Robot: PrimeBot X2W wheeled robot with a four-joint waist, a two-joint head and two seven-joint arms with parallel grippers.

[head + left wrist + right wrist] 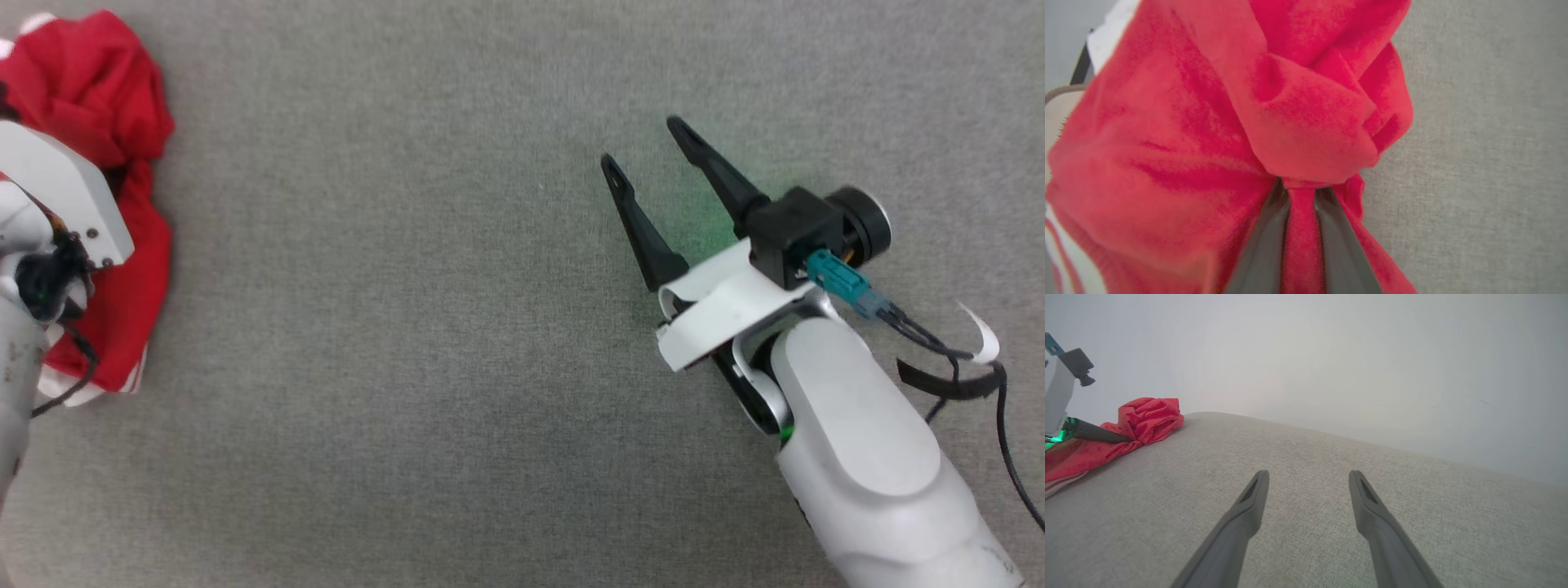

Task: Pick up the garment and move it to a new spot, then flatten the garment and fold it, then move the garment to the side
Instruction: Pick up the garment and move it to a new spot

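Observation:
The garment (90, 90) is a crumpled red shirt with white striped trim, bunched at the far left of the grey cloth surface (424, 343). My left gripper (1300, 185) is shut on a fold of the garment (1208, 122), with red fabric pinched between its dark fingers (1265, 245). In the head view the pale left wrist (57, 196) covers those fingers. My right gripper (643, 143) is open over bare cloth right of centre, far from the shirt. In the right wrist view, the right gripper (1309, 473) holds nothing, and the garment (1147, 418) lies at the far left.
Grey cloth covers the whole work surface. Its far edge (1331, 435) meets a pale wall. A loose black cable and a white strap (980, 351) hang beside the right forearm. The surface's left edge (1069, 98) shows behind the shirt.

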